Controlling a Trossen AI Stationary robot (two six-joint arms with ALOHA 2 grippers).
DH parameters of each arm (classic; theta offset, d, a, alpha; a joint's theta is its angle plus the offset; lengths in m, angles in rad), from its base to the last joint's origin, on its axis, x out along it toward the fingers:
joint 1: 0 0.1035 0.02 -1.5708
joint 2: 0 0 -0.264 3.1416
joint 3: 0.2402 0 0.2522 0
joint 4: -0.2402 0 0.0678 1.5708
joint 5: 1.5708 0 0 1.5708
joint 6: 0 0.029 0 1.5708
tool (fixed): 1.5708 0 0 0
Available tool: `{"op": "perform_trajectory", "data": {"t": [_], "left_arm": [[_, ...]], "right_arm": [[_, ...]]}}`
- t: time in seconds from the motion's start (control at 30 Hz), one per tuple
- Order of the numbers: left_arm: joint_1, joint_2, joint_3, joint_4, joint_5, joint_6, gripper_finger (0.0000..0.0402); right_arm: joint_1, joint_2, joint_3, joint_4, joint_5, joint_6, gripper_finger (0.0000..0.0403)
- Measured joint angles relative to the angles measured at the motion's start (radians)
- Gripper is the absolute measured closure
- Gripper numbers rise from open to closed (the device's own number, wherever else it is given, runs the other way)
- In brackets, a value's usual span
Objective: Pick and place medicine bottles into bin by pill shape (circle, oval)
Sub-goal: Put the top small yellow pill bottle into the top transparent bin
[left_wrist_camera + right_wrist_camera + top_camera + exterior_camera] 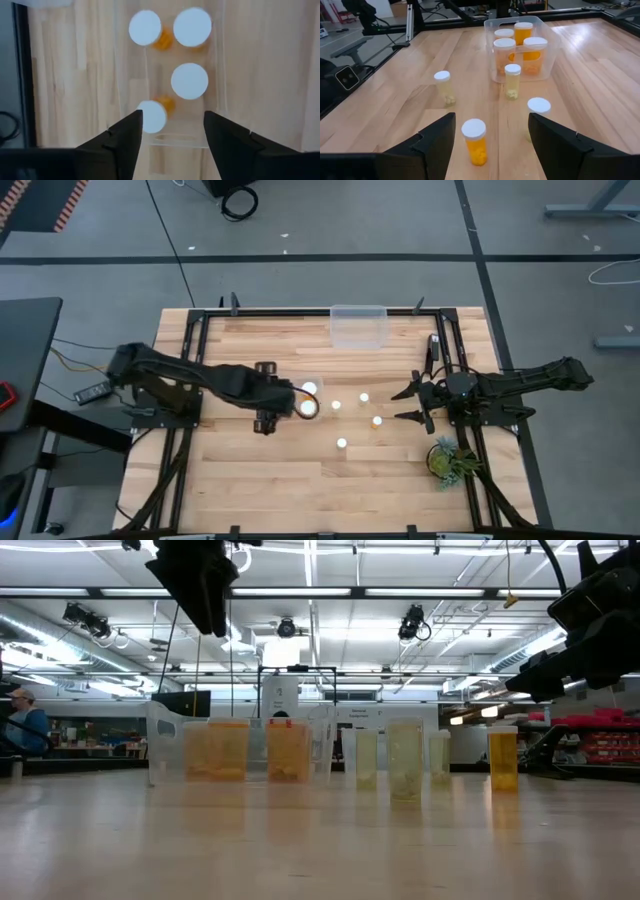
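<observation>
A small clear bin (318, 380) stands mid-table and holds several white-capped orange bottles (189, 80), upright on their bases. My left gripper (172, 117) hangs open and empty right above this bin (177, 140), fingers pointing down; it also shows in the high view (296, 399). Several more bottles stand loose on the table to the bin's right: a pale one (336, 405), another (364, 396), an orange one (377, 421) and one nearer the front (342, 443). My right gripper (408, 405) is open and empty at the right, level, facing the orange bottle (474, 141).
Another clear bin (358, 326) stands at the table's far edge. A small green plant (450, 460) sits near the right arm's base. Bare wood lies along the near edge. A person (22, 720) sits far back in the room.
</observation>
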Motion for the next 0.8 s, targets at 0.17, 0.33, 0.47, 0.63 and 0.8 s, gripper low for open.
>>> {"op": "perform_trajectory", "data": {"t": [0.17, 0.33, 0.47, 0.63, 0.8], "left_arm": [[0.0, -0.146, -0.144, 0.117, 0.002, -0.034, 0.0194], [0.0, -0.283, -0.295, 0.228, 0.002, -0.081, 0.0199], [-0.003, -0.379, -0.41, 0.286, 0.002, -0.124, 0.02], [-0.02, -0.495, -0.568, 0.404, 0.002, -0.171, 0.0203], [-0.04, -0.588, -0.721, 0.537, 0.002, -0.209, 0.0203]], "right_arm": [[0.0, 0.0, 0.0, 0.0, 0.0, 0.0, 0.0146], [0.0, 0.0, 0.0, 0.0, 0.0, 0.0, 0.0146], [0.0, 0.0, 0.0, 0.0, 0.0, 0.0, 0.0146], [0.0, 0.0, 0.0, 0.0, 0.0, 0.0, 0.0146], [0.0, 0.0, 0.0, 0.0, 0.0, 0.0, 0.0146]]}}
